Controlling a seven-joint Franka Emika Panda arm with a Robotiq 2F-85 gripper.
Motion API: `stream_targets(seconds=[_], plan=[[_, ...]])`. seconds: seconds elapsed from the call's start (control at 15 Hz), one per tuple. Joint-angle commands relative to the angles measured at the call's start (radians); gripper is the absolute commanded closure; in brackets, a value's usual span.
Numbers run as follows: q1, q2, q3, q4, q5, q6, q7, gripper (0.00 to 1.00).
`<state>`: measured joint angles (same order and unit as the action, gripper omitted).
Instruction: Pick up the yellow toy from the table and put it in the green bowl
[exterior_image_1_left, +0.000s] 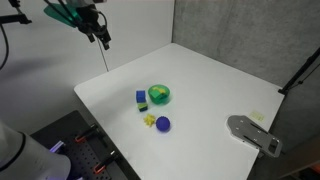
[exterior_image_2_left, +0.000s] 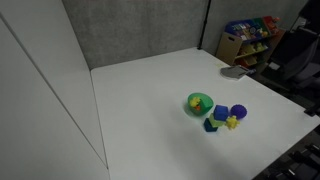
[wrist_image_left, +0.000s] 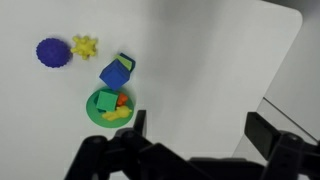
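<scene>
The yellow toy (wrist_image_left: 84, 46) lies on the white table (exterior_image_1_left: 210, 85), just beside the purple ball (wrist_image_left: 52, 52) & near the blue block (wrist_image_left: 116, 72); the green bowl (wrist_image_left: 110, 107) sits close by w/ small coloured bits inside. The gripper (wrist_image_left: 200, 130) hangs high above the table, well apart from the toys; jaws spread wide, holding nothing.

Back wall (exterior_image_1_left: 230, 25): grey, rough-textured, in both exterior views.
Side partition (exterior_image_2_left: 40, 100): plain white, smooth.
Far corner: low shelf (exterior_image_2_left: 250, 40), packed with colourful boxes.
Light: soft, even.
</scene>
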<state>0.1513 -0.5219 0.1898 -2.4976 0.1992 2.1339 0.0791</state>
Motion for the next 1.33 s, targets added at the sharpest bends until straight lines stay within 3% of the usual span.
stream_targets(seconds=[0.0, 0.47, 0.87, 1.27], plan=[[-0.042, 0.128, -0.021, 0.086, -0.081, 0.007, 0.008, 0.00], [-0.111, 0.279, -0.070, 0.054, -0.208, 0.102, 0.031, 0.00], [-0.155, 0.425, -0.117, -0.009, -0.290, 0.282, 0.081, 0.00], [-0.188, 0.567, -0.195, -0.057, -0.292, 0.448, 0.110, 0.00]])
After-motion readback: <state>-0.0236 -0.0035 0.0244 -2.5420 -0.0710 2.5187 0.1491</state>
